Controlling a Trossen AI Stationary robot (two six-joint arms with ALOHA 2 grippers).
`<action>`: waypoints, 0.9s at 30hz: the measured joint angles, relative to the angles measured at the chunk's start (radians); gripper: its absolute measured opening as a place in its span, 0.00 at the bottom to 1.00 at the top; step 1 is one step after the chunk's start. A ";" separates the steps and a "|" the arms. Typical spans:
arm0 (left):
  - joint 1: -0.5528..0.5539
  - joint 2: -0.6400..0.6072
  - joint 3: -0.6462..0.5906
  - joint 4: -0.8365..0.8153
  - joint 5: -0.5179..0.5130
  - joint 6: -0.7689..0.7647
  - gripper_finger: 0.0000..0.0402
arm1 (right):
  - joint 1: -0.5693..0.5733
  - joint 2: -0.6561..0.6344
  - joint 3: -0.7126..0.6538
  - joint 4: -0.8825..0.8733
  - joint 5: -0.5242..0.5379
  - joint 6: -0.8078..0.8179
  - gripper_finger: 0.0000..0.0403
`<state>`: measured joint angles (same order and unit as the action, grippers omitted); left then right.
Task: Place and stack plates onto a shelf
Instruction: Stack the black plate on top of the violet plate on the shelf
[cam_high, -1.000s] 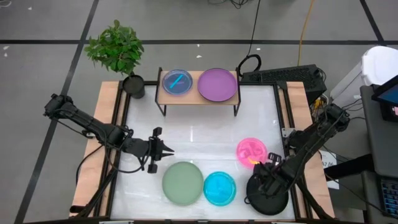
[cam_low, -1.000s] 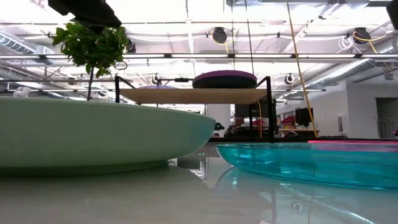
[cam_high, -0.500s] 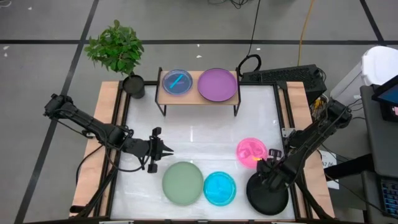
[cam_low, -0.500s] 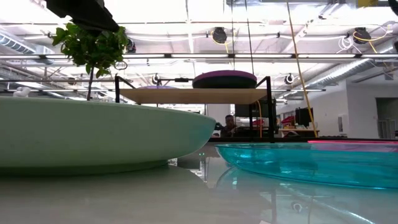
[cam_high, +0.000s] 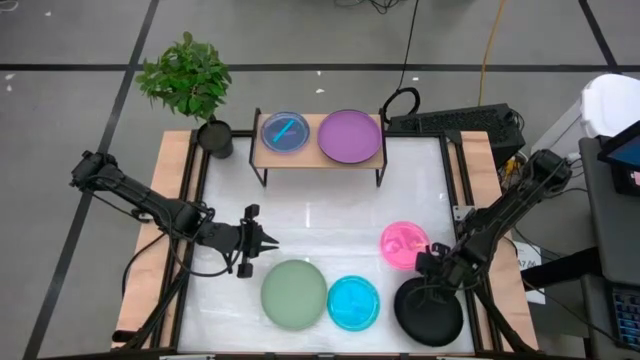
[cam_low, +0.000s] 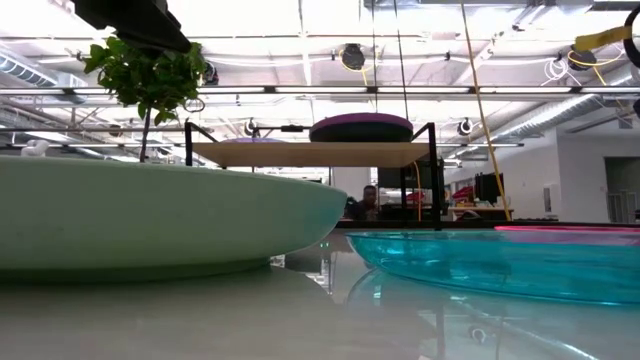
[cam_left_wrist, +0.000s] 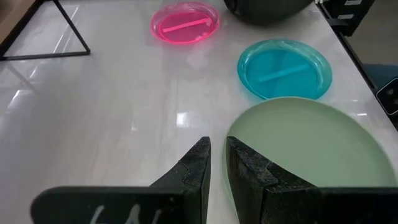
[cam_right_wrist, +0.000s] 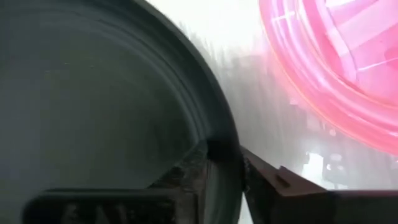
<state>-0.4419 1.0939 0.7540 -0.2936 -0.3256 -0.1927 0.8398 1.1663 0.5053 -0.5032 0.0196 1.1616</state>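
A black plate (cam_high: 430, 315) is at the table's near right corner, and my right gripper (cam_high: 427, 264) is shut on its far rim. Just beyond it lies a translucent pink plate (cam_high: 404, 244). A cyan plate (cam_high: 353, 302) and a sage green plate (cam_high: 294, 294) lie along the near edge. My left gripper (cam_high: 262, 243) (cam_left_wrist: 217, 155) hovers slightly open over bare table just beside the green plate's (cam_left_wrist: 305, 149) far left rim. The shelf (cam_high: 318, 157) stands at the far edge and carries a small cyan plate (cam_high: 284, 132) and a purple plate (cam_high: 349, 135). My right gripper (cam_right_wrist: 221, 155) pinches the black plate's rim (cam_right_wrist: 217, 134) on the side facing the pink plate. One finger (cam_right_wrist: 193, 171) is on the plate's inner face and the other finger (cam_right_wrist: 267, 177) is outside the edge. It comes slanting down from the far right. Whether the plate is lifted cannot be told.
A potted plant (cam_high: 190, 80) stands by the shelf's left end. Wooden side rails (cam_high: 180, 200) run along the white tabletop. Open tabletop (cam_high: 320, 215) lies between the shelf and the near row of plates. A keyboard (cam_high: 455, 122) sits behind the table on the right.
My right gripper has shifted a little toward the table's left and down onto the black plate's far rim, while the arm's elbow has swung toward the right. The left arm and the other plates have kept still.
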 joint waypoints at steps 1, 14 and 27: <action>0.000 0.000 0.000 -0.002 -0.001 0.000 0.14 | 0.000 -0.011 -0.001 -0.002 -0.001 0.004 0.14; 0.000 0.000 0.000 -0.003 -0.017 0.004 0.14 | 0.000 -0.100 -0.001 0.038 0.006 0.062 0.01; 0.000 0.000 0.000 -0.003 -0.018 -0.004 0.14 | -0.002 -0.204 -0.002 0.140 0.066 0.153 0.00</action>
<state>-0.4416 1.0943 0.7540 -0.2962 -0.3431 -0.1970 0.8381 0.9622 0.5037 -0.3631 0.0859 1.3144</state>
